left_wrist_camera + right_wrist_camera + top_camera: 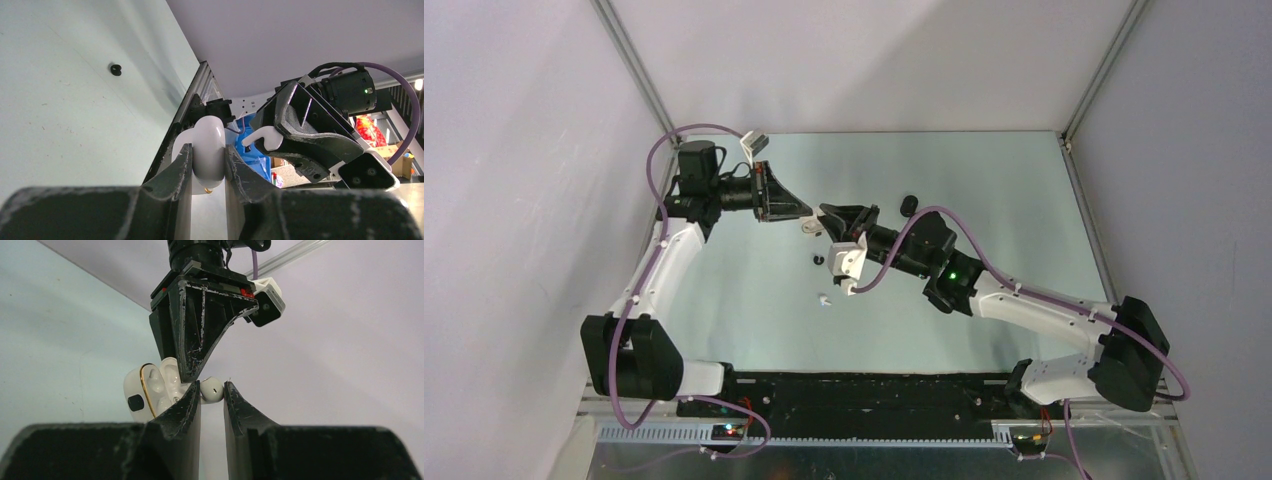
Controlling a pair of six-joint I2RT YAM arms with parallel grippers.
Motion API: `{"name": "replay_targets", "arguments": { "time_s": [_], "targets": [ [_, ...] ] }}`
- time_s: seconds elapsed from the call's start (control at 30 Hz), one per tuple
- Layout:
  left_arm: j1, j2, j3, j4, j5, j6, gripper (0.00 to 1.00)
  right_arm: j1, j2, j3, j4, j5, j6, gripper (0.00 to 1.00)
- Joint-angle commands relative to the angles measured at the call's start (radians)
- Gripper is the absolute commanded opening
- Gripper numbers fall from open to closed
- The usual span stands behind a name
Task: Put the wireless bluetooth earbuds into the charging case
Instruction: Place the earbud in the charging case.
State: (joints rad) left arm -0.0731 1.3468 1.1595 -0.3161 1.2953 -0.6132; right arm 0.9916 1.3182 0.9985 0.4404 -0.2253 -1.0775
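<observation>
The white charging case [208, 155] is held above the table, with my left gripper [207, 150] shut on its sides. In the right wrist view the case [150, 392] is open, showing a gold rim and empty sockets. My right gripper [212, 386] is shut on a white earbud [212, 390] right beside the case's open mouth; the earbud's stem [252, 137] points toward the case. In the top view both grippers, left [804, 213] and right [826, 214], meet at mid-table. A black earbud [817, 261] and a white earbud [825, 299] lie on the table below.
A small dark object [910, 204] lies on the table behind the right arm, also seen in the left wrist view [115, 69]. The table's metal frame edge [1079, 190] runs along the right side. Walls enclose the back and sides.
</observation>
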Motion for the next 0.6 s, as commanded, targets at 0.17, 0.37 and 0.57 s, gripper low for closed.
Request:
{"name": "replay_targets", "arguments": {
  "time_s": [0.17, 0.37, 0.57],
  "targets": [
    [-0.011, 0.000, 0.017, 0.019, 0.063, -0.020, 0.00, -0.003, 0.020, 0.000, 0.038, -0.011, -0.032, 0.00],
    [-0.010, 0.003, 0.021, 0.019, 0.077, -0.023, 0.00, -0.006, 0.024, -0.011, 0.046, -0.013, -0.043, 0.00],
    [-0.011, 0.008, 0.024, 0.018, 0.092, -0.028, 0.00, -0.008, 0.027, -0.034, 0.061, -0.016, -0.074, 0.00]
  ]
}}
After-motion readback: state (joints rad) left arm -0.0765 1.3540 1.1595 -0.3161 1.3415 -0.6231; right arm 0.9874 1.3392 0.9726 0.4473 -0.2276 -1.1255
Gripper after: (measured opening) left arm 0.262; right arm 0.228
